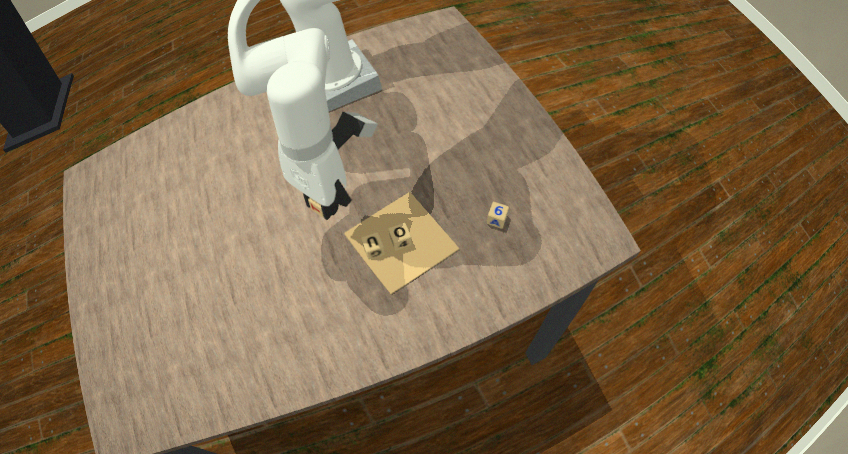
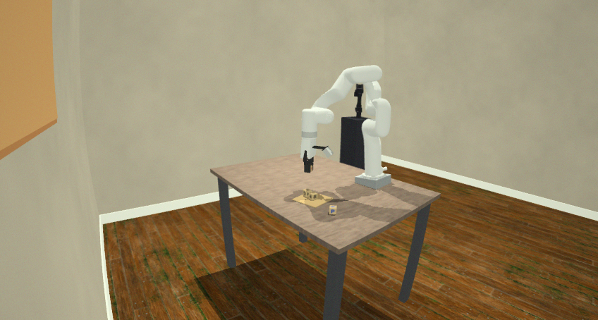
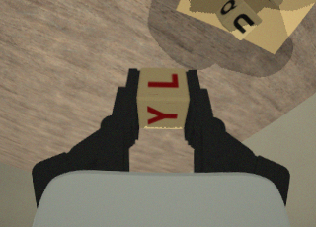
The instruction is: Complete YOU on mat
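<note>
My gripper (image 1: 324,205) (image 2: 308,168) (image 3: 162,84) is shut on a wooden block (image 1: 315,207) (image 3: 163,100) with red letters, high above the table beside the mat. In the wrist view its Y face is nearer the palm and its L face is farther out. The mat (image 1: 431,242) (image 2: 316,204) (image 3: 273,43) lies flat. On it are the U block (image 1: 372,244) (image 3: 240,19) and the O block (image 1: 400,234), side by side, letters on top and upright for the reader at the base; O is on that reader's left. The fourth block (image 1: 498,215) (image 2: 332,210) lies off the mat, blue 6 on top.
The robot's base (image 1: 355,87) (image 2: 373,180) stands at the table's edge. The arm's shadow covers part of the mat and the tabletop (image 1: 196,271) (image 2: 259,178).
</note>
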Available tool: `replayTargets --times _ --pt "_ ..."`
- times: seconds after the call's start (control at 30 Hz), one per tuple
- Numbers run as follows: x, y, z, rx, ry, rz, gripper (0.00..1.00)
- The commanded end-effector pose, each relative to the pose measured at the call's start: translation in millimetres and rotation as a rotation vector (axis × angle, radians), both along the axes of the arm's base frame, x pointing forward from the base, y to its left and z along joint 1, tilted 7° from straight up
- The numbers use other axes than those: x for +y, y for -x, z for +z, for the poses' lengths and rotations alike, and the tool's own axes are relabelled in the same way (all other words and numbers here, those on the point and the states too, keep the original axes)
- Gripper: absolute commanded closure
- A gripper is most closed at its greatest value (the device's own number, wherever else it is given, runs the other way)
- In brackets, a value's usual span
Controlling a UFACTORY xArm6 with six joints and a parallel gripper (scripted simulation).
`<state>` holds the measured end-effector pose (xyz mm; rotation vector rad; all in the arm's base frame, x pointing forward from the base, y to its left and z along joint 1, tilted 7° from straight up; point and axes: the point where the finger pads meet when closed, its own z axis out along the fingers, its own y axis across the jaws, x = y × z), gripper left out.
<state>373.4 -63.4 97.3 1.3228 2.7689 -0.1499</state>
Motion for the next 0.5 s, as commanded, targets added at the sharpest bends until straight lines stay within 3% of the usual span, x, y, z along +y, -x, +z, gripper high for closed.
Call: replayTargets --times 0.0,0.47 --pt "7.5 -4.8 0.7 0.013 -0.005 0.139 0.73" --pt "24.2 -11.3 -0.5 0.046 0.001 0.423 0.73"
